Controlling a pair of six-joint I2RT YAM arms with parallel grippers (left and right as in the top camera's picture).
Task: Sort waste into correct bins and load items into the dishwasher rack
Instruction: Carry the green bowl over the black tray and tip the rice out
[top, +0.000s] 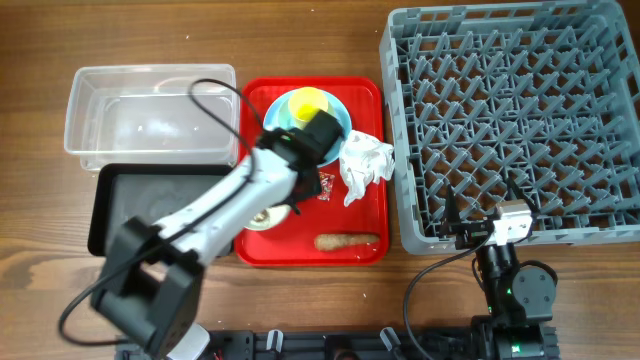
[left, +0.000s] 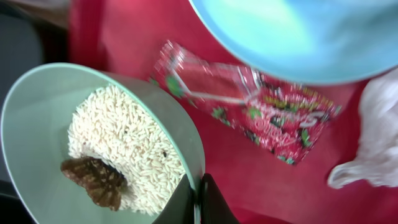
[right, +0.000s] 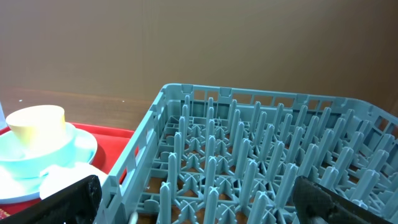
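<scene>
My left gripper (left: 198, 200) is shut on the rim of the mint-green bowl (left: 37, 124), which holds white rice (left: 124, 149) and a dark brown food bit (left: 93, 180). In the overhead view the gripper (top: 283, 200) and the bowl (top: 264, 217) are at the red tray's left side. The red wrapper (left: 249, 102) lies beside the bowl, and shows from overhead (top: 326, 185). The yellow cup (top: 307, 103) sits in the light blue bowl (top: 335, 112). The white napkin (top: 365, 160) and the carrot-shaped piece (top: 345, 241) lie on the tray. My right gripper (right: 205, 205) is open and empty at the grey rack's (top: 510, 120) front-left corner.
The red tray (top: 375, 215) stands between the bins and the rack. The clear tub (top: 150, 110) is at the back left, and the black tray (top: 140, 205) lies in front of it. My left arm crosses above the black tray.
</scene>
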